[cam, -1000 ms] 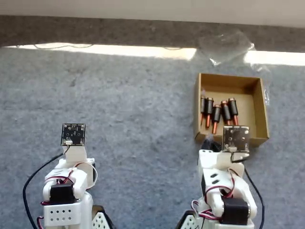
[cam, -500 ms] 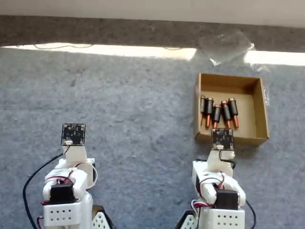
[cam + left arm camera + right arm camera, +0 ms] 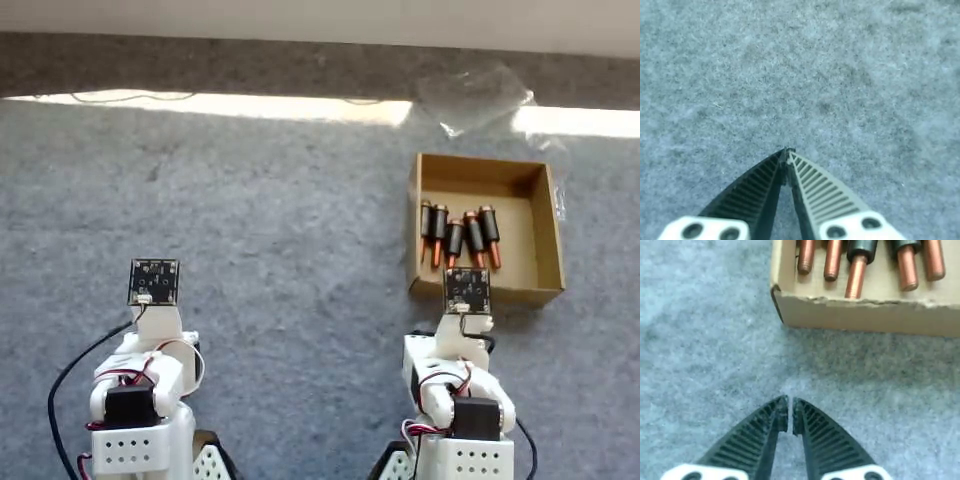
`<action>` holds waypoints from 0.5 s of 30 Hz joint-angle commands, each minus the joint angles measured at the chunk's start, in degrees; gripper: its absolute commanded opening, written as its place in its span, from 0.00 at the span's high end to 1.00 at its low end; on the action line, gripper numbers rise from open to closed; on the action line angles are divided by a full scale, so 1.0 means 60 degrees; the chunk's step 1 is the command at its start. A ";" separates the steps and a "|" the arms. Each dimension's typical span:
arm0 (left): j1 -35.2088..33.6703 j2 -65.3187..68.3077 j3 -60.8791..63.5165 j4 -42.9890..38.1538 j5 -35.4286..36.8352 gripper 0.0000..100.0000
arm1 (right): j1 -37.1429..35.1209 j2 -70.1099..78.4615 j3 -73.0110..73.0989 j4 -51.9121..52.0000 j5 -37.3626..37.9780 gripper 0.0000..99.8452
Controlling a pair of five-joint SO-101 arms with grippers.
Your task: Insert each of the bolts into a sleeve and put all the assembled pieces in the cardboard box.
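Plainly, left claw (image 3: 787,154) and right claw (image 3: 789,405) sit closed.

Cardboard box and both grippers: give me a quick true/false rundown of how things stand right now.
1. Five assembled pieces are inside the cardboard box. True.
2. The right gripper holds a bolt. False: it is shut on nothing, over the grey surface just outside the box's near wall.
3. The left gripper is shut with nothing in it. True.
4. The pieces stand upright in the box. False: they lie on their sides, side by side, copper ends toward the arms.
5. A clear plastic bag lies beyond the box's far side. True.
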 commanded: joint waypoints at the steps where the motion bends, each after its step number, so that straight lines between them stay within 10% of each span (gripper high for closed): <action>1: -0.0022 -0.0095 0.0212 0.0088 0.0015 0.99 | 0.0095 -0.0081 0.0989 0.0051 0.0000 0.99; 15: -0.0066 -0.0095 0.0212 0.0088 0.0015 0.99 | 0.0095 -0.0081 0.0989 0.0051 0.0000 0.99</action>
